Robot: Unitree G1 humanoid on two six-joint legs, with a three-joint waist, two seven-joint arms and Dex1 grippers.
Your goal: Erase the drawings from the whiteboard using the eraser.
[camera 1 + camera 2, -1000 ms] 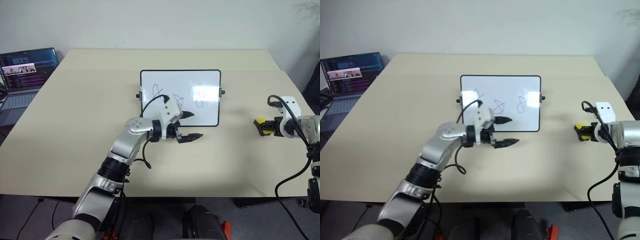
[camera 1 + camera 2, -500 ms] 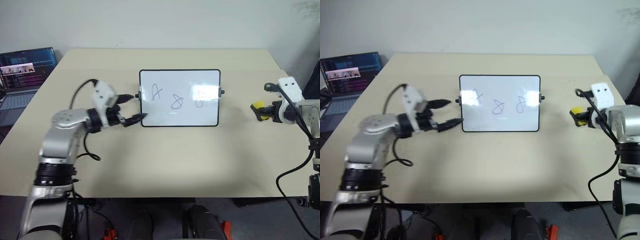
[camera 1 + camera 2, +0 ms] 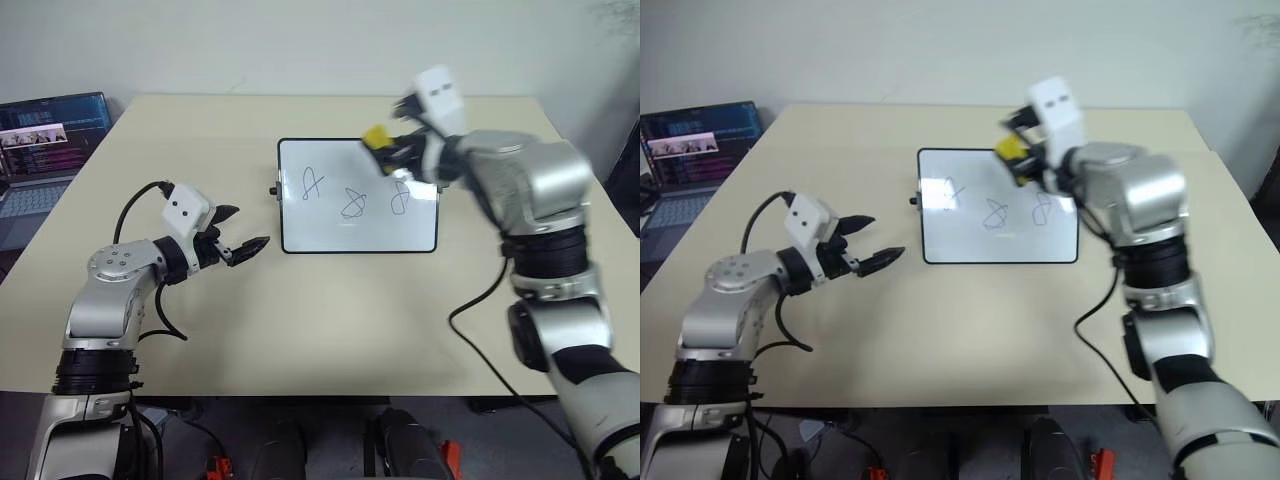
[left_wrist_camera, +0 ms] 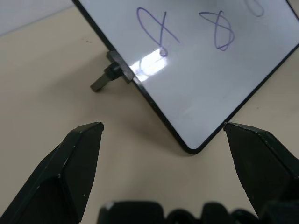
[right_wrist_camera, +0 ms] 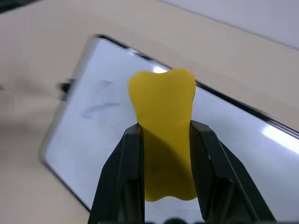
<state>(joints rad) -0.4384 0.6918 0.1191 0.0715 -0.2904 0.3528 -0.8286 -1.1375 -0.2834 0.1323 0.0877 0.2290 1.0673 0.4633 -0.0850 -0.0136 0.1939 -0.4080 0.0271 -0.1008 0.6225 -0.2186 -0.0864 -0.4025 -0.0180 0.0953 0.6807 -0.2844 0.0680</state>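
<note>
The whiteboard (image 3: 330,228) stands tilted at the table's middle, with three blue drawings (image 3: 352,203) in a row on it. My right gripper (image 3: 388,146) hovers over the board's upper edge, right of centre, shut on the yellow eraser (image 3: 376,135). In the right wrist view the eraser (image 5: 163,116) sits clamped between both fingers (image 5: 125,177), with the board below. My left gripper (image 3: 250,227) is open and holds nothing, just left of the board's lower left corner. The left wrist view shows that corner (image 4: 189,148), two of the drawings (image 4: 156,28) and a side knob (image 4: 110,77).
An open laptop (image 3: 50,140) sits at the table's far left edge. Bare beige tabletop (image 3: 350,320) lies in front of the board and to its right. A black cable hangs from each arm.
My right arm swung left and up from the table's right side, carrying the eraser over the board. My left gripper drew back left, off the board's front to beside its corner.
</note>
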